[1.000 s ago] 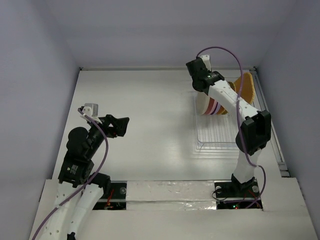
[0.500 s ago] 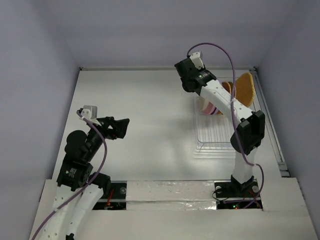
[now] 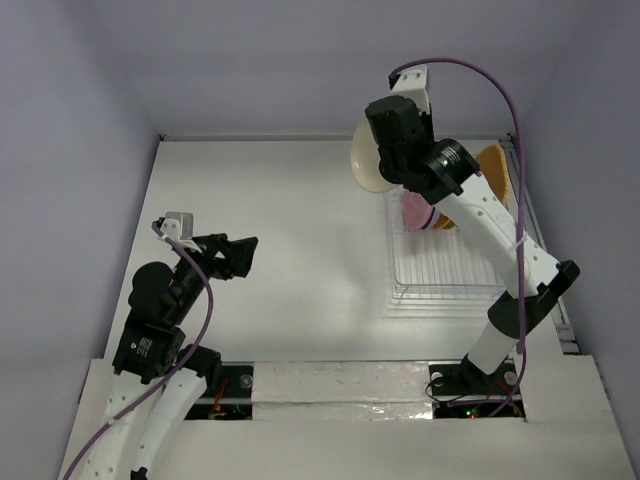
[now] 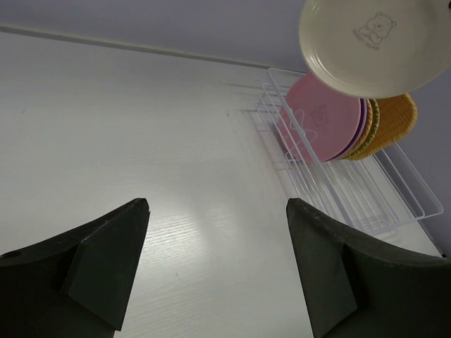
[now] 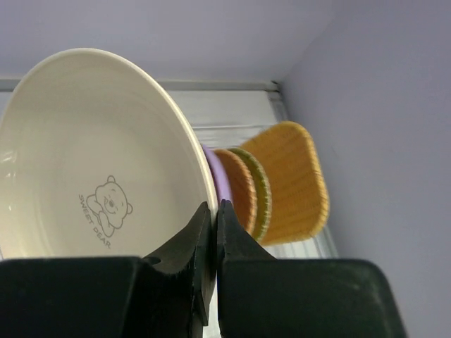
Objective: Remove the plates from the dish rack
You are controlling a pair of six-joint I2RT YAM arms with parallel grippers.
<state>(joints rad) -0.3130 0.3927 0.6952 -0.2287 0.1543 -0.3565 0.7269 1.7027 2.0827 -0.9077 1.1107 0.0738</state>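
Observation:
My right gripper (image 5: 215,205) is shut on the rim of a cream round plate (image 5: 99,169) with a bear print, held in the air above and left of the dish rack (image 3: 440,270); the plate also shows in the top view (image 3: 368,165) and in the left wrist view (image 4: 370,39). In the rack stand a pink plate (image 4: 324,120), a lavender one (image 5: 220,179), orange-brown round ones (image 5: 239,186) and a squarish orange woven plate (image 5: 289,179). My left gripper (image 4: 215,211) is open and empty over the bare table at the left (image 3: 235,252).
The white table (image 3: 290,240) is walled by lavender panels at the back and sides. The rack's near half (image 4: 359,193) holds no plates. A purple cable (image 3: 500,90) loops over the right arm.
My right gripper has lifted the cream plate up out of the rack and carried it left and higher. The left arm has barely moved.

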